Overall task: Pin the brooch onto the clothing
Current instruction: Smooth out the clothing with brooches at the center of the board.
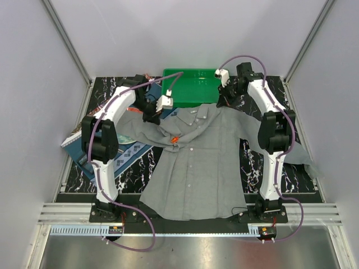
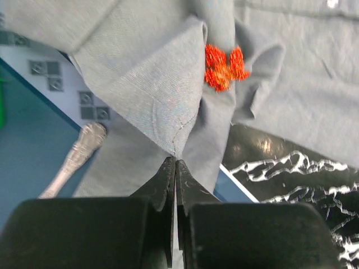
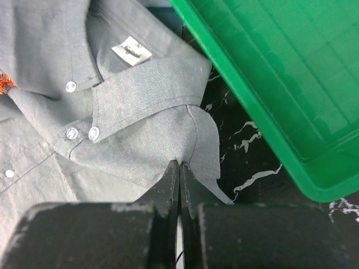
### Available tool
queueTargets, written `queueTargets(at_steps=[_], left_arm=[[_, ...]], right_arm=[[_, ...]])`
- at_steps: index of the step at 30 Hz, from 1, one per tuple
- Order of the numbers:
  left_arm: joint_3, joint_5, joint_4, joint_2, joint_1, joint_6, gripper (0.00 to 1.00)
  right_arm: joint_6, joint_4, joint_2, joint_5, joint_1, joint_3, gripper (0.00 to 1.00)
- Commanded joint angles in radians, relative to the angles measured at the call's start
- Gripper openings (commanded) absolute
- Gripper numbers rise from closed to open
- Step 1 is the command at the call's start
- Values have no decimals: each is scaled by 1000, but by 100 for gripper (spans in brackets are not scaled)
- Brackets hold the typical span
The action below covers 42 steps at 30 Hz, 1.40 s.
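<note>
At both shoulders of the clothing, the left gripper and right gripper clamp cloth, shifting it to straighten the shirt.

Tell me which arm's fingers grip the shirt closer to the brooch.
The left arm's fingers: they pinch a fold of the shirt right by the brooch. The right fingers hold it by the green tray.

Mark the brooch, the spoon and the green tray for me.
Brooch (image 2: 224, 68), left wrist view, centre of the ornament.
Spoon (image 2: 70, 162), left wrist view, middle of the handle.
Tray (image 3: 252, 106), right wrist view, its near rim.
</note>
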Motion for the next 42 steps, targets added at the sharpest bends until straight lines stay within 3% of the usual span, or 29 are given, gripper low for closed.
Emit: queueTargets(at_steps=[1,5,12,19,22,25,29,30,31,32,33,34,37,38,42], left_arm=[[-58,-133,-77,3,21,135,0],[-52,-96,5,15,31,21,0],[88,25,128,47,31,-175,0],[-101,96,708,-153,78,-461,0],[-149,85,848,-184,86,-535,0],[-155,11,916,-154,80,-556,0],[-74,-174,955,-60,52,-565,0],[-60,-199,952,-37,46,-561,3],[-46,-226,941,-1,32,-555,20],[4,-306,915,27,25,-549,46],[38,-359,892,52,19,-567,56],[80,-390,820,99,28,-638,60],[213,-267,681,118,127,-768,63],[204,-180,663,104,150,-766,68],[102,-199,561,9,208,-613,73]], right_arm=[[-34,4,-59,-12,-4,-62,0],[-44,32,-99,-26,-3,-113,0],[-12,78,-108,-29,-3,-67,0],[81,323,-224,-24,-18,-165,0],[92,452,-249,11,-26,-234,0],[83,468,-202,66,-24,-228,0],[72,466,-107,189,-21,-151,0],[68,448,-87,203,-19,-134,8],[63,434,-68,221,-19,-113,26],[57,417,-33,227,-16,-73,75],[49,370,-16,246,-13,-50,81],[54,339,10,269,-12,-19,83],[49,230,-4,260,-21,48,85],[37,181,-14,249,-21,48,85],[-14,22,-61,165,-21,48,85]])
